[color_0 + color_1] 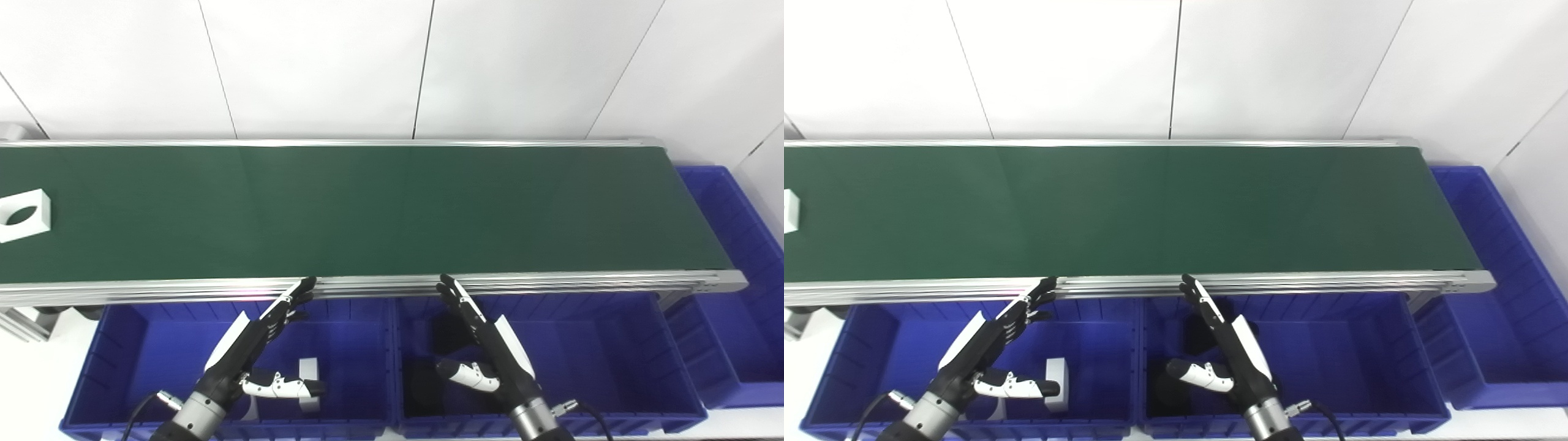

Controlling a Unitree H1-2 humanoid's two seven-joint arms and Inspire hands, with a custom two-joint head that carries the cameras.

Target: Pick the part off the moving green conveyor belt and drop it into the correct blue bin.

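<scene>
One white part, square with an oval hole, lies at the green conveyor belt's left end. Three blue bins. Left hand and right hand: fingers extended, holding nothing.

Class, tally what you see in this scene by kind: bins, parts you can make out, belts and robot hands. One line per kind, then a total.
Blue bins: 3 (left bin, middle bin, right bin)
White parts: 3 (part on belt, two parts in left bin)
Dark parts in middle bin: count unclear
Green conveyor belt: 1
Hands: 2 (left hand, right hand)
Total: 9
</scene>
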